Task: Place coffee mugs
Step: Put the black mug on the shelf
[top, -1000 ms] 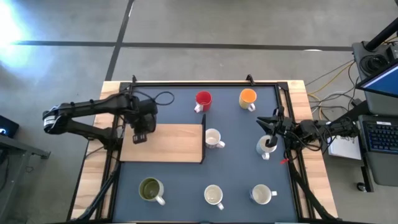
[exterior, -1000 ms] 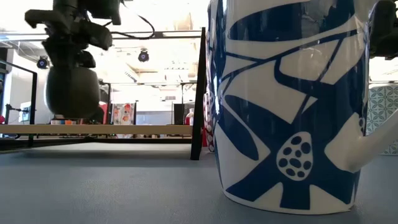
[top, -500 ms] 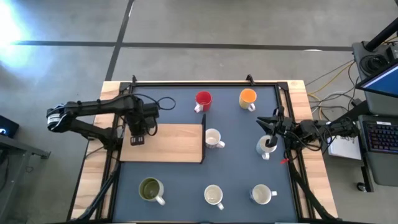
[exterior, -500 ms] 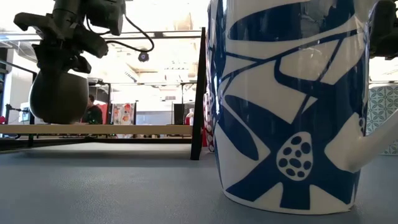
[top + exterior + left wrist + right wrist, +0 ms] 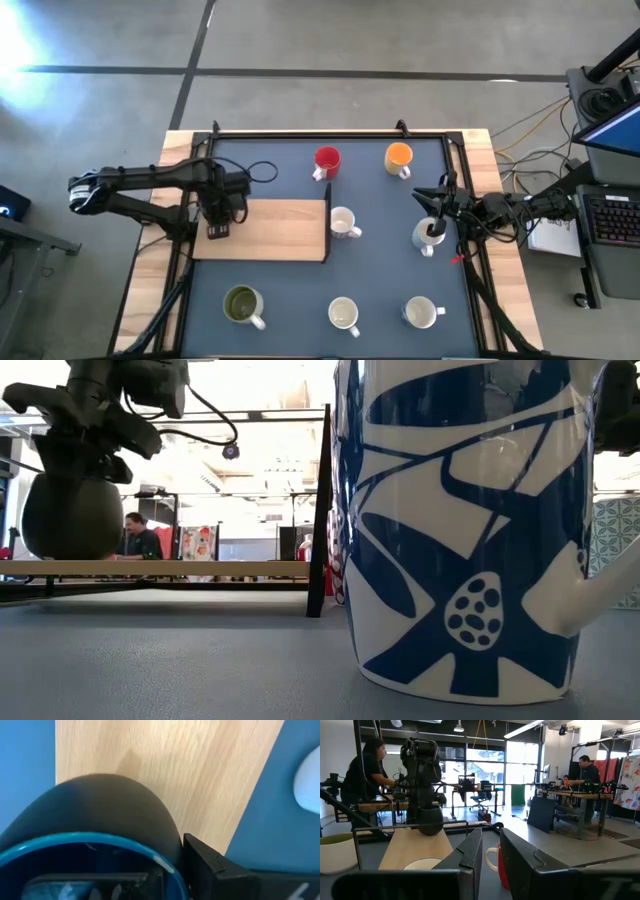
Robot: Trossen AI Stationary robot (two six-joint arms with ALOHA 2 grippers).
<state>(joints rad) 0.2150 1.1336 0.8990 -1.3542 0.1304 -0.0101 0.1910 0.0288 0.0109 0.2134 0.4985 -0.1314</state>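
Hovering at nine o'clock over the wooden board (image 5: 268,230), the left tool (image 5: 217,228) is seen pinching the dark blue mug (image 5: 95,820) by its rim. The right tool (image 5: 432,228) is parked at three o'clock above a white mug (image 5: 426,237); its spread cannot be told.

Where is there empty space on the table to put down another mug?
The wooden board is mostly bare; only its outer end is taken, where the left gripper holds a dark mug. The blue mat is also open between the red mug and the left arm. It is more crowded around the white mug, the orange mug and the right gripper.
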